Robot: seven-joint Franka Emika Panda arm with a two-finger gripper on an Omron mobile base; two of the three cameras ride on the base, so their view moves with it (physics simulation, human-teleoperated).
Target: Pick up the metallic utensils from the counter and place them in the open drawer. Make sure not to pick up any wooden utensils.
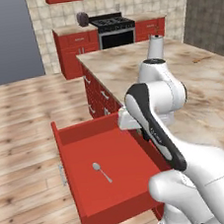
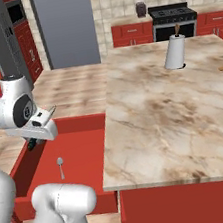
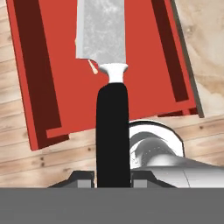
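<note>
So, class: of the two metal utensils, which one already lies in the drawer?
The small metal spoon, lying loose on the open drawer floor. The black-handled knife is clamped in the gripper.

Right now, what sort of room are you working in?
A home kitchen, rendered: a stove against the tiled wall, red cabinets, and a marbled stone counter with a paper towel roll.

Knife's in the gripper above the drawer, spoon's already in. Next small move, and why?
Probably lower a little, then open. The gripper holds the knife by its black handle, blade out over the red floor of the open drawer. The metal spoon already lies inside, so a low release should finish the metal pieces.
</note>
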